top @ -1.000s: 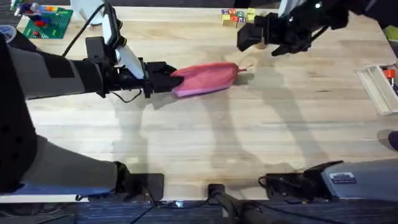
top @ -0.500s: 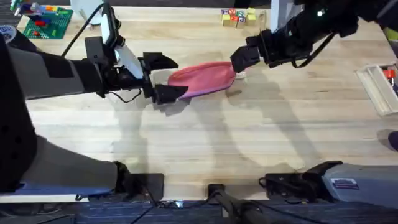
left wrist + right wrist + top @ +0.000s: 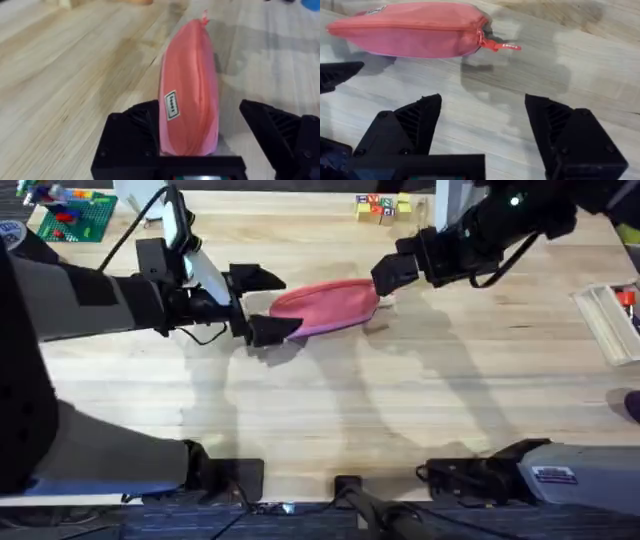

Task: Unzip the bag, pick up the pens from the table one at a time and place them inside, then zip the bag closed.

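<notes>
The pink bag [image 3: 325,305] lies on the wooden table [image 3: 330,400], its zipper shut and its red pull [image 3: 500,46] sticking out at the right end. My left gripper [image 3: 265,303] is open, its black fingers either side of the bag's left end [image 3: 190,85]; one finger [image 3: 135,130] touches the fabric. My right gripper [image 3: 385,277] hovers open just above the bag's right end, and the right wrist view has the pull ahead of the gap between the fingers [image 3: 482,120]. The pens are out of view.
A green baseplate with bricks [image 3: 75,215] sits at the back left. Small coloured blocks [image 3: 382,205] stand at the back centre. A clear plastic box [image 3: 610,320] lies at the right edge. The table's front half is bare wood.
My left gripper, shut on the bag's left end a second ago, has opened. My right gripper came toward the table's front, to the bag's right end. Nothing moved in the last half second.
</notes>
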Robot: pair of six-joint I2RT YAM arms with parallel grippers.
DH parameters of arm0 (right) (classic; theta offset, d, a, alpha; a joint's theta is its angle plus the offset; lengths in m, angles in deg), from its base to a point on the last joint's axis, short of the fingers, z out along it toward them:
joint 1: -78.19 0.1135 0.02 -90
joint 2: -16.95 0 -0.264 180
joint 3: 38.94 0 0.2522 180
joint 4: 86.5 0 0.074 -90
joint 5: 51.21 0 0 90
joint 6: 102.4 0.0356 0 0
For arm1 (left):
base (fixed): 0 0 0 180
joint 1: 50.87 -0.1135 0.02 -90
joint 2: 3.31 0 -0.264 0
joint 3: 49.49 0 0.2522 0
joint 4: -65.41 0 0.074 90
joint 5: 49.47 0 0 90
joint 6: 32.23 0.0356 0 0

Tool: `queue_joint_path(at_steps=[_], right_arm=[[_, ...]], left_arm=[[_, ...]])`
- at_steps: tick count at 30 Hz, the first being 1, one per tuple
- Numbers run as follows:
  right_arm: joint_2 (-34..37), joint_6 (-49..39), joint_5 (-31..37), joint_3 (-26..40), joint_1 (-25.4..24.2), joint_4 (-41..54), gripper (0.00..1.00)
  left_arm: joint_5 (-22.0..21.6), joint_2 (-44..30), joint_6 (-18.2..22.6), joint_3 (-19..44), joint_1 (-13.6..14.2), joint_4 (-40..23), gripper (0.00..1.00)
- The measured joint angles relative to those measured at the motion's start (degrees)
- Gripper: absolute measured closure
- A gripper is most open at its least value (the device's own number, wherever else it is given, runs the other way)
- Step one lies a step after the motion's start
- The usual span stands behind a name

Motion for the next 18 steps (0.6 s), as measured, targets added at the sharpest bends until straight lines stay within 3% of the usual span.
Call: queue_joint_path(at_steps=[4, 8, 18], right_arm=[[-1.7, 0.0, 1.4, 0.3, 0.0, -0.1, 0.005], [-5.7, -0.1, 3.3, 0.8, 0.0, 0.0, 0.005], [-11.4, -0.2, 4.7, 1.5, 0.0, 0.0, 0.005]], left_arm=[[-6.0, 4.4, -7.0, 0.7, 0.0, -0.9, 0.006], [-13.0, 12.2, -13.1, 3.4, 0.0, -6.8, 0.006], [-26.5, 31.0, -17.4, 12.3, -0.1, -40.1, 0.006]])
